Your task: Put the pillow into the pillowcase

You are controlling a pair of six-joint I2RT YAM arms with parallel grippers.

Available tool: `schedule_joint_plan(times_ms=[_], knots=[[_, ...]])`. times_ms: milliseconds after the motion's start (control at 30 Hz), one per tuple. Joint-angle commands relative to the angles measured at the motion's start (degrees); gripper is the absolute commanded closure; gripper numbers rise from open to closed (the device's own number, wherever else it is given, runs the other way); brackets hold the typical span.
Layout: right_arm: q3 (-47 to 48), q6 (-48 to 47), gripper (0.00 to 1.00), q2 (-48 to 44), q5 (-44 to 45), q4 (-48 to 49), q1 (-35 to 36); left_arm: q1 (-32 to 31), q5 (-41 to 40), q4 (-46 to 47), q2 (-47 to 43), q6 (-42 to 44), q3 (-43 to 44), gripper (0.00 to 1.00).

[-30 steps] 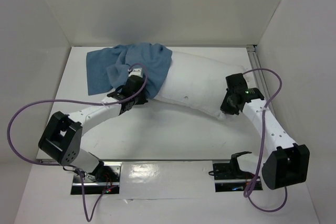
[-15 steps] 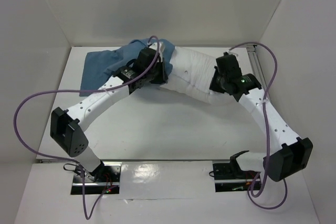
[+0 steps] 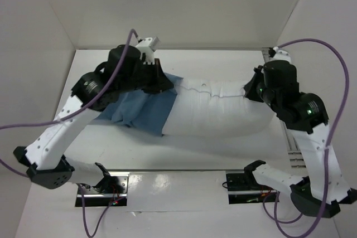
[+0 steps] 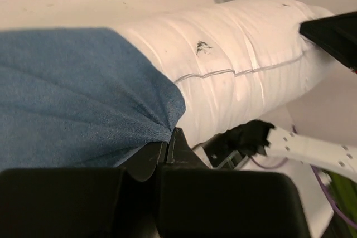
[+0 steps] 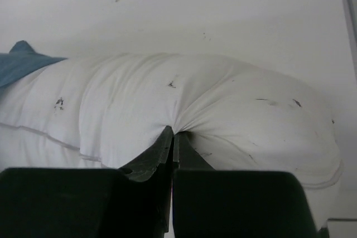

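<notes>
- The left hand (image 4: pixel 170 135) is pinched tight, its fingertips meeting on a fold at the edge of the pillowcase (image 4: pixel 67 93).
- The blue cloth spreads away from this hand and drapes over the nearest end of the pillow (image 4: pixel 245 54). The white bulk runs on beyond the fingertips towards the other arm.
- The right hand (image 5: pixel 174 134) is also clamped narrow, gripping a puckered tuck of the pillow (image 5: pixel 223 104) right at its fingertips. A blue corner of the pillowcase (image 5: pixel 22 59) shows far off to its left.
- From above, the pillow (image 3: pixel 217 110) stretches between the two hands, the left hand (image 3: pixel 162 82) at the blue-covered end and the right hand (image 3: pixel 251 88) at the bare white end.
- The pillowcase (image 3: pixel 142 107) hangs wrinkled below and beside the left hand, over the bench (image 3: pixel 195 149).
- White walls (image 3: pixel 167 4) close in behind and to the outside of both hands.
- A purple cable (image 3: pixel 334 59) loops out past the right hand, close to the side wall.
- A metal rail (image 3: pixel 291 144) runs along the bench edge under the right arm.
</notes>
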Motion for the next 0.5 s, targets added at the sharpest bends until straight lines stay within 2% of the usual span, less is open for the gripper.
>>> schedule_joint_plan(times_ms=[0,133,233,300,333,367,400,433,467], knots=[[3.11,1.42,1.00,-2.16,-4.23,-10.97,1.57,-1.58,8.02,1.04,-6.06,-3.76,4.04,1.00],[-4.08,3.88,1.00,-3.40,-5.74,-10.31,1.57,0.61,8.55,-1.43,-3.45,-3.76,5.89,1.00],[-9.01,3.89,1.00,1.76,-3.82,-5.41,1.57,5.27,8.10,-3.81,7.17,-2.62,10.72,1.00],[-10.32,0.49,1.00,8.68,-4.14,-1.36,-1.92,8.17,8.72,-2.25,16.02,0.52,14.40,1.00],[-10.33,-0.76,1.00,11.08,-4.15,3.97,-3.77,8.88,8.72,-2.23,19.12,1.68,16.33,1.00],[-10.33,-1.81,1.00,13.62,-5.20,6.38,-5.97,10.36,9.77,-2.23,22.28,3.61,19.05,0.92],[-7.98,-4.26,0.82,18.78,-6.43,8.75,-8.16,10.99,8.99,-2.23,25.54,5.71,25.86,0.77],[-6.22,-4.28,0.60,21.44,-7.92,10.51,-12.45,11.51,7.16,-6.75,31.83,7.65,30.28,0.59],[-4.12,-5.15,0.42,23.82,-8.46,12.44,-14.06,12.04,5.49,-9.41,34.59,8.80,34.68,0.47]])
